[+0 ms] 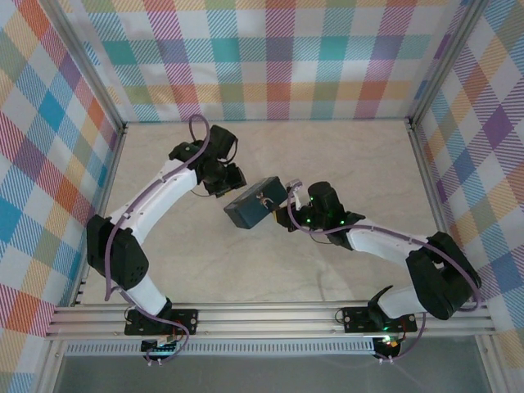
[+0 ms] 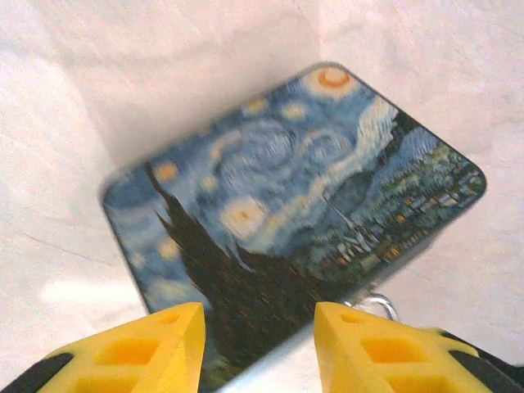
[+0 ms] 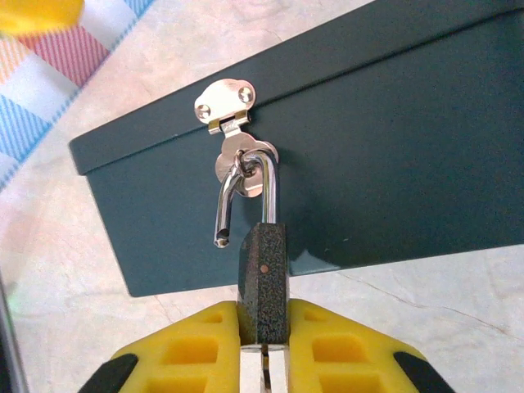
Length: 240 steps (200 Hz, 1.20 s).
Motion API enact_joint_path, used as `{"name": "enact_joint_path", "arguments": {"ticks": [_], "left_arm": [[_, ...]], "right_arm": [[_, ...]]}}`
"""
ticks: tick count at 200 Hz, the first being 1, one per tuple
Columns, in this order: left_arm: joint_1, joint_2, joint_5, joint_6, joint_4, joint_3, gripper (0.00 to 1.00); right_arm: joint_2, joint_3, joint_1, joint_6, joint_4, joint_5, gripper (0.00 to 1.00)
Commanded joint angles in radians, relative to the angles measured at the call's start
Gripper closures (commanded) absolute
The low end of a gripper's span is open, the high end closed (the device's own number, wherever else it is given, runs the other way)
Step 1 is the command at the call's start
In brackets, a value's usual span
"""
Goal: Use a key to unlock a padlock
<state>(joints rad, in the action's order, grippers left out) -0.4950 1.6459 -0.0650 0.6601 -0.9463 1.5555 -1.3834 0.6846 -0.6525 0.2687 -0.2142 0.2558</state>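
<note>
Padlock (image 3: 264,274) in right hand (image 3: 264,332) grip

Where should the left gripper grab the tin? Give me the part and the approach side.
Probably the tin by its two long side walls, from above, near an end. They are flat and parallel, and its painted top faces the open left gripper. Avoid the hasp on the front wall, where the right gripper holds the padlock.

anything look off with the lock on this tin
The padlock has its shackle sprung: one leg hangs free of the dark body, with the loop threaded through the hasp of the tin. The right gripper pinches the body.
</note>
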Motion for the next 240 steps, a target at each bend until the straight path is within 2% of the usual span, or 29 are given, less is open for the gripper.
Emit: {"name": "enact_joint_path", "arguments": {"ticks": [1, 21, 78, 123, 155, 176, 207, 240], "left_arm": [[0.025, -0.007, 0.029, -0.189, -0.047, -0.021, 0.61], [0.021, 0.006, -0.095, -0.233, 0.024, -0.068, 0.62], [0.018, 0.025, -0.255, -0.296, 0.075, -0.130, 0.63], [0.020, 0.040, -0.312, -0.302, 0.111, -0.184, 0.66], [0.024, 0.058, -0.321, -0.299, 0.150, -0.216, 0.67], [0.027, 0.072, -0.342, -0.281, 0.178, -0.225, 0.67], [0.035, 0.084, -0.363, -0.239, 0.220, -0.234, 0.69], [0.048, 0.091, -0.362, -0.191, 0.260, -0.250, 0.70]], "right_arm": [[0.054, 0.055, -0.020, -0.132, 0.129, -0.055, 0.97], [0.040, 0.108, -0.048, -0.206, 0.217, -0.128, 0.97], [-0.030, 0.300, -0.146, -0.458, 0.459, -0.374, 0.97], [-0.089, 0.403, -0.202, -0.646, 0.537, -0.546, 0.96], [-0.131, 0.422, -0.229, -0.757, 0.525, -0.648, 0.96], [-0.150, 0.412, -0.250, -0.888, 0.484, -0.728, 0.95], [-0.156, 0.405, -0.253, -0.977, 0.476, -0.734, 0.93], [-0.163, 0.376, -0.256, -0.947, 0.500, -0.667, 0.81]]}}
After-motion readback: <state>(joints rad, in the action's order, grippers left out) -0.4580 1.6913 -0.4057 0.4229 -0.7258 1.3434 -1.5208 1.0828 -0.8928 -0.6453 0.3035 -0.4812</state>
